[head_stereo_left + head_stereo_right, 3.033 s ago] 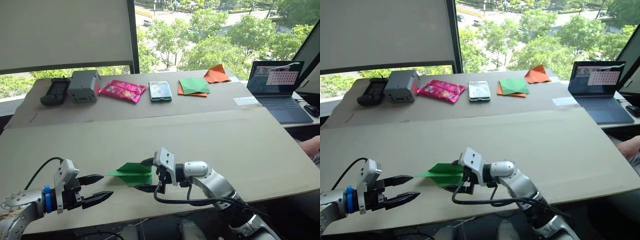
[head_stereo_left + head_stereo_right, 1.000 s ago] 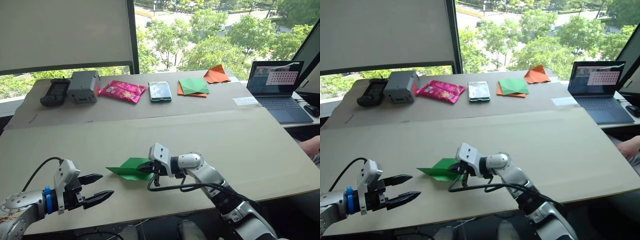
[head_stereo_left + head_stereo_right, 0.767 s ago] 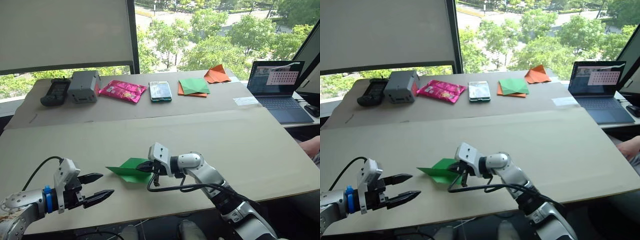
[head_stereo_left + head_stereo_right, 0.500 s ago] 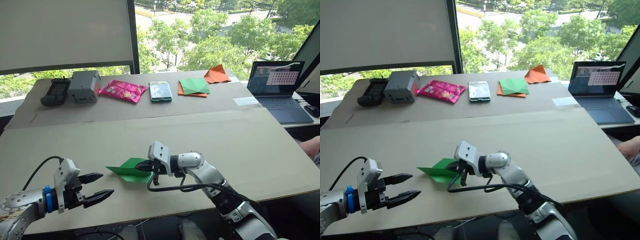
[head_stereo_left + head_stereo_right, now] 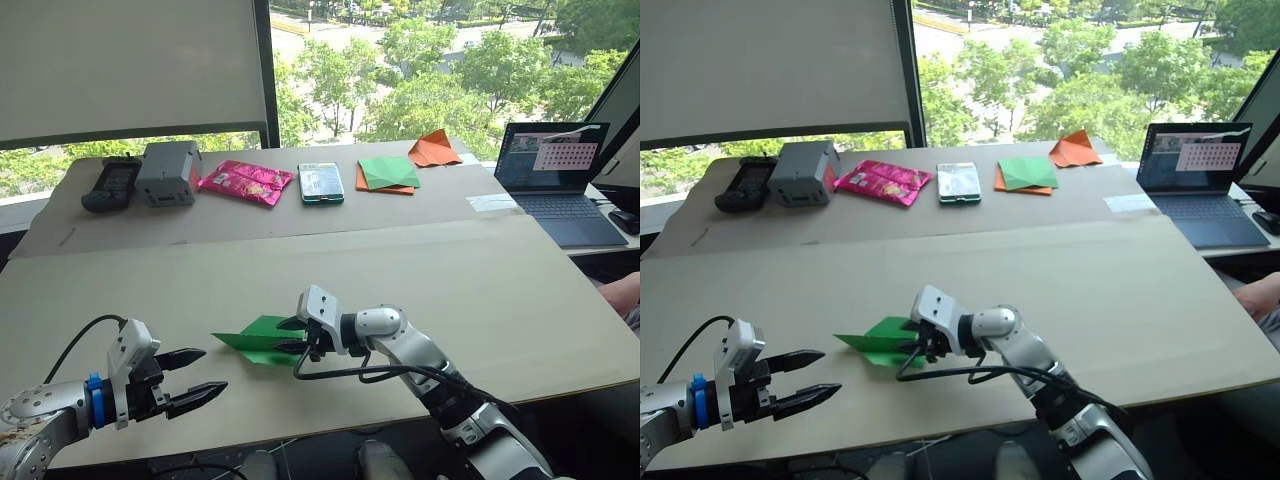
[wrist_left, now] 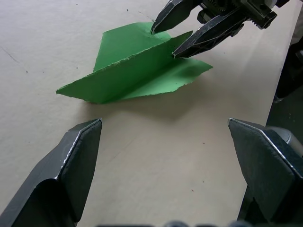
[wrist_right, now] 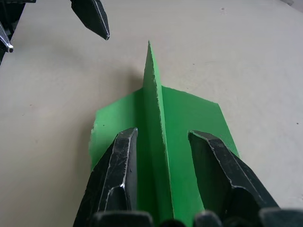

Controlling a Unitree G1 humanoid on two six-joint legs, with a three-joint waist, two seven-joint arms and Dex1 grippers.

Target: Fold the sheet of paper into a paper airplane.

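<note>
Right tool astride green paper crease, lower centre of frame.

Right tool [image 5: 293, 336] spread, one finger either side of the raised centre fold of the paper airplane [image 5: 256, 338], not pinching. Paper resting on tabletop [image 5: 480, 290], point toward left tool [image 5: 205, 375], also spread, near but apart.

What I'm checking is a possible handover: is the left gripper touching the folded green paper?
Apart. The left wrist view shows bare table between the open left gripper and the sheet of paper.
</note>
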